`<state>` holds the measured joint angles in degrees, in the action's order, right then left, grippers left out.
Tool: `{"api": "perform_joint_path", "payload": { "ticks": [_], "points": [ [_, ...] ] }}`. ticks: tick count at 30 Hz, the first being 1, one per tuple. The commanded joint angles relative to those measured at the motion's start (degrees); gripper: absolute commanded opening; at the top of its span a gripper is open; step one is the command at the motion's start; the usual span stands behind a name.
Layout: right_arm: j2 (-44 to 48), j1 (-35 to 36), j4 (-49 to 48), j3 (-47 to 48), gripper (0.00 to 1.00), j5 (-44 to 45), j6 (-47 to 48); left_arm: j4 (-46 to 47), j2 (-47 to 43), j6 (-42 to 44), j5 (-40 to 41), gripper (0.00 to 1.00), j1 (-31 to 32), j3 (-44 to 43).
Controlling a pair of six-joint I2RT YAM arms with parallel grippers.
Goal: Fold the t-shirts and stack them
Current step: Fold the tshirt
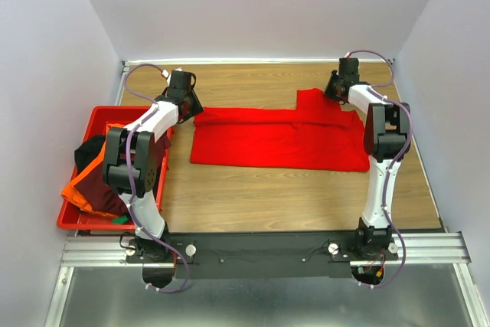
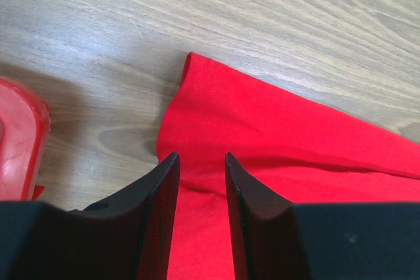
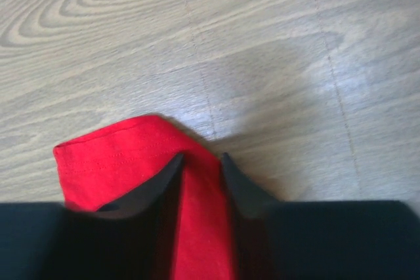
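Note:
A bright red t-shirt (image 1: 279, 139) lies as a long folded band across the middle of the wooden table. My left gripper (image 1: 190, 105) sits at its far left corner; in the left wrist view the jaws (image 2: 201, 157) stand narrowly apart with the red cloth (image 2: 262, 129) below them. My right gripper (image 1: 334, 91) is at the sleeve (image 1: 312, 99) sticking out at the far right. Its jaws (image 3: 202, 157) are closing on a ridge of the red sleeve (image 3: 111, 155). The orange shirt (image 1: 76, 189), maroon shirt (image 1: 103, 193) and black shirt (image 1: 88, 151) lie heaped in the crate.
A red plastic crate (image 1: 99, 111) stands at the table's left edge, its corner showing in the left wrist view (image 2: 20, 142). Grey walls close in the back and both sides. Bare wood (image 1: 268, 197) runs between the shirt and the arm bases.

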<state>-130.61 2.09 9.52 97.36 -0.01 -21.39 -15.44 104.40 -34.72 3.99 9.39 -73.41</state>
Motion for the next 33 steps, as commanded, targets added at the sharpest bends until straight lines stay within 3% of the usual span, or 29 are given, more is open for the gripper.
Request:
{"api": "perform_joint_path", "payload": {
  "ticks": [1, 7, 20, 33],
  "points": [
    [0.6, 0.5, 0.5, -0.9, 0.23, -1.7, 0.4, 0.8, 0.7, 0.4, -1.0, 0.41, 0.2, -0.6],
    [4.7, 0.3, 0.5, -2.3, 0.04, -2.7, 0.3, 0.8, 2.0, 0.1, -1.4, 0.41, 0.2, -0.8],
    [19.9, 0.4, 0.5, -13.0, 0.01, -4.6, -2.2, 0.7, 5.8, -0.5, -1.8, 0.40, 0.4, -1.7],
    [38.2, 0.4, 0.8, -29.9, 0.00, -6.8, -7.0, -0.6, 4.9, -0.2, -0.9, 0.37, 0.5, -1.8]
  ]
}}
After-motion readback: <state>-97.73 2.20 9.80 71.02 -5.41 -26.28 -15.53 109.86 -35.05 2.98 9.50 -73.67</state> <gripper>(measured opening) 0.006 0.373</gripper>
